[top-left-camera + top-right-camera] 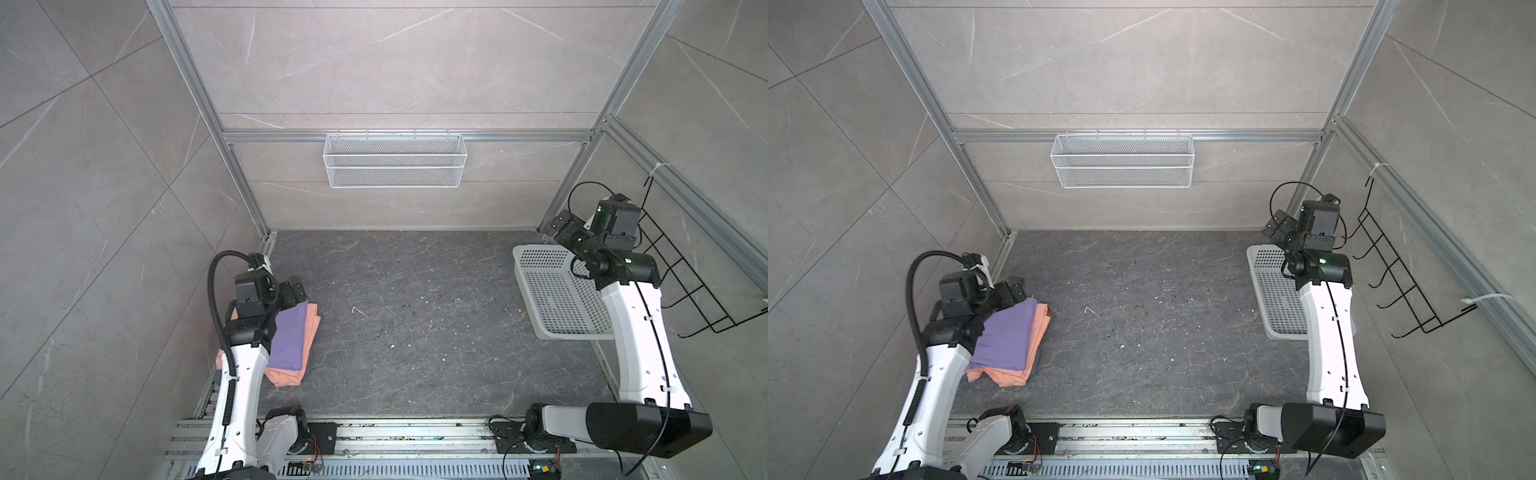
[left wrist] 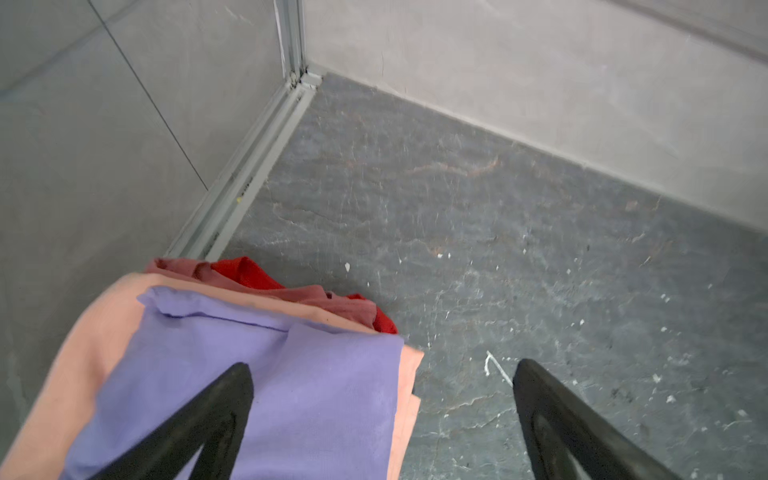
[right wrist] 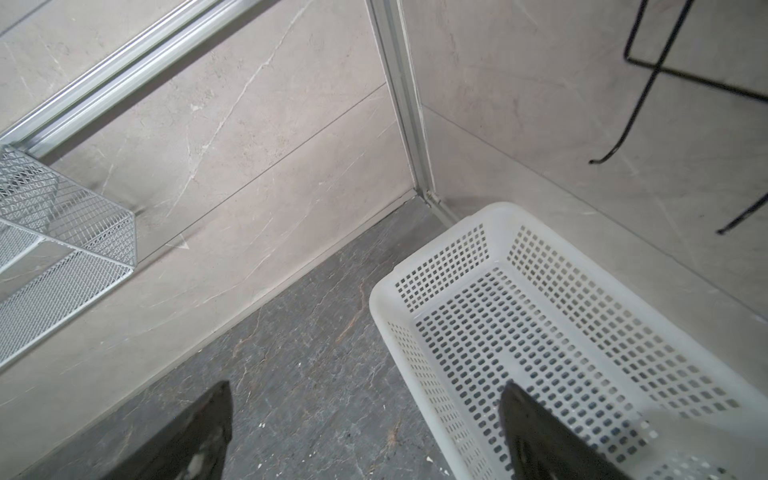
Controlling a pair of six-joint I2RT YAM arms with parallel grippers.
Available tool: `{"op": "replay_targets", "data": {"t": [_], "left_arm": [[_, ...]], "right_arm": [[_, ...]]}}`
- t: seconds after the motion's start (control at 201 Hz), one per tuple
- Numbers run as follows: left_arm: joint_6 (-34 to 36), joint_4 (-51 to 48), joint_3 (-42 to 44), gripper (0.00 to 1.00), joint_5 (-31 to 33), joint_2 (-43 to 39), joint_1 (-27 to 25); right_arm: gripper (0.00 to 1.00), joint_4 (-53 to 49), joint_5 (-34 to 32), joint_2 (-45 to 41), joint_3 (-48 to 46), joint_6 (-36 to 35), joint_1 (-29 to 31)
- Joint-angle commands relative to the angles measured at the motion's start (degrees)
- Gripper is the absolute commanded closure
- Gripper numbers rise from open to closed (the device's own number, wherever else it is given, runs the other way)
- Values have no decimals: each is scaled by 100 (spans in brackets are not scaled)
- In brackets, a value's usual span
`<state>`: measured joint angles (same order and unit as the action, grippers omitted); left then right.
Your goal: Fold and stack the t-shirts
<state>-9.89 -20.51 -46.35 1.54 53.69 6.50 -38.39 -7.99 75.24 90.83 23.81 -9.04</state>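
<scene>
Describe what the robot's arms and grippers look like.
The left arm and right arm have white shells and black joint housings. A ribbed black hose follows the left; a thin black cable the right, with green lights. The left gripper and right gripper have tapered black fingers.

- Worktop (image 1: 415, 324): folded stack at the left edge, toward the front.
- Upper t-shirt (image 1: 286, 340) lies on the lower t-shirt (image 1: 291, 376), which sticks out at the right and front.
- More cloth (image 2: 249, 274) under the stack, at its far end.
- Left tool (image 2: 382, 363) above the stack's far right corner.
- Plastic basket (image 1: 536, 253) in the back right corner; right tool (image 3: 366, 384) straddles above its rim.
- Wire basket (image 1: 395, 160) on the back wall, centre.
- Wire rack (image 1: 681, 282) on the right wall.
</scene>
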Motion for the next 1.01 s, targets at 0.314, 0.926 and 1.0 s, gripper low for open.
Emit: {"op": "replay_targets", "data": {"t": [0.314,0.926,1.0], "left_arm": [[506,4535,2464,0,982,801,-421],[783,7054,3023,0,788,2454,-423],[758,7571,3055,0,839,2986,-423]], "right_arm": [[0,-347,-490,-983,-1285,48,-23],[0,-393,-1211,-1722,-1929,-21,-28],[0,-330,-1319,-1762,-2027,-22,-28]]}}
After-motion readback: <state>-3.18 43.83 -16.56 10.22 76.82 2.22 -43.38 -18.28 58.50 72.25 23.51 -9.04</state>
